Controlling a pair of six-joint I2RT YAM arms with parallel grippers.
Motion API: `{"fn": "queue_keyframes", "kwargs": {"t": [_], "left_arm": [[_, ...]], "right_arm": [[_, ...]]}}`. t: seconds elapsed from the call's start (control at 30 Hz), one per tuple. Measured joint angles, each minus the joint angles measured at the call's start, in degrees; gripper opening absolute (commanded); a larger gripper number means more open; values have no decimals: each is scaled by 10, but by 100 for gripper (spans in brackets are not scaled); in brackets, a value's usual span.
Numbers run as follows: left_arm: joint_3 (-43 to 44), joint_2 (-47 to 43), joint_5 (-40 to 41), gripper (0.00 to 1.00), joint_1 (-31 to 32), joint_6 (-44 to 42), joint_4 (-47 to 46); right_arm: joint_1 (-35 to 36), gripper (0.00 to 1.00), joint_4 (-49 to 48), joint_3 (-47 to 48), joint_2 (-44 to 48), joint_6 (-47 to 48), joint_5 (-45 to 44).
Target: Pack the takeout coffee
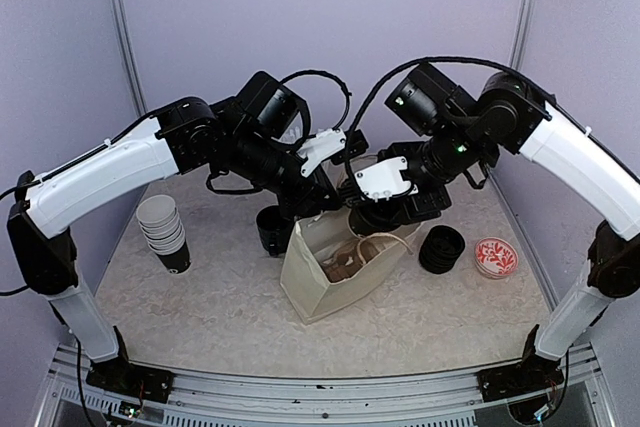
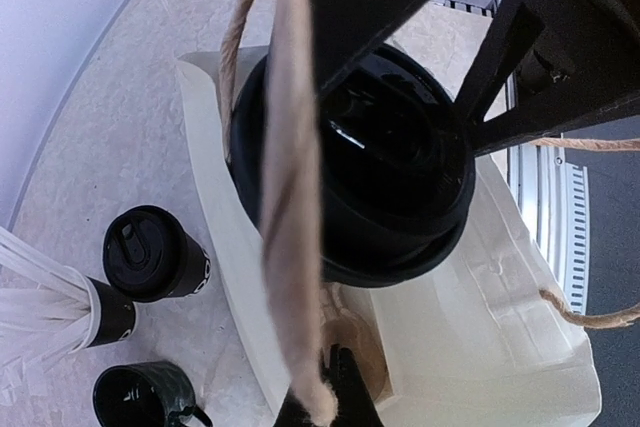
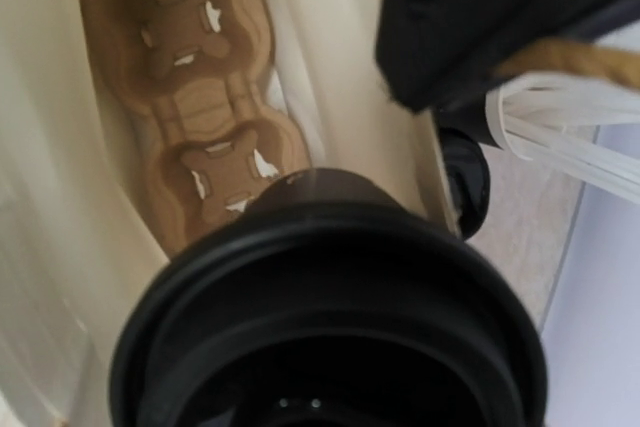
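A cream tote bag (image 1: 322, 282) stands open mid-table, with a brown cardboard cup carrier (image 3: 190, 97) lying empty on its bottom. My right gripper (image 1: 368, 213) is shut on a black lidded takeout cup (image 2: 400, 162), held over the bag's mouth; the cup (image 3: 330, 317) hides the fingers in the right wrist view. My left gripper (image 2: 335, 395) is shut on the bag's rope handle (image 2: 290, 197) and holds it up. A second lidded takeout cup (image 2: 152, 252) stands on the table behind the bag (image 2: 480, 287).
A stack of lidless paper cups (image 1: 165, 232) stands at the left. Stacked black lids (image 1: 441, 249) and a red patterned dish (image 1: 496, 257) sit right of the bag. A cup of white straws (image 2: 60, 307) and a dark mug (image 2: 145, 397) stand by the second cup.
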State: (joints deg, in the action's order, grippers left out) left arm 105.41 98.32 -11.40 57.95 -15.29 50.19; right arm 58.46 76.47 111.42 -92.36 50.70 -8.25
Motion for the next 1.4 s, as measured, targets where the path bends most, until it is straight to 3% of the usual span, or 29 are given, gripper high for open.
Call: {"fn": "queue_keyframes", "kwargs": {"t": [0.47, 0.7, 0.9, 1.23, 1.4], "left_arm": [[0, 0, 25, 0, -4, -6, 1], [22, 18, 26, 26, -7, -2, 1], [50, 24, 6, 40, -5, 4, 7], [118, 19, -33, 49, 12, 7, 18], [78, 9, -47, 49, -42, 8, -3]], "right_arm": [[-9, 58, -18, -86, 13, 25, 1], [-9, 58, 1, -94, 42, 25, 25], [-9, 58, 9, -139, 59, 17, 56], [-9, 56, -35, -214, 92, 16, 49], [-9, 56, -53, -239, 109, 19, 33]]}}
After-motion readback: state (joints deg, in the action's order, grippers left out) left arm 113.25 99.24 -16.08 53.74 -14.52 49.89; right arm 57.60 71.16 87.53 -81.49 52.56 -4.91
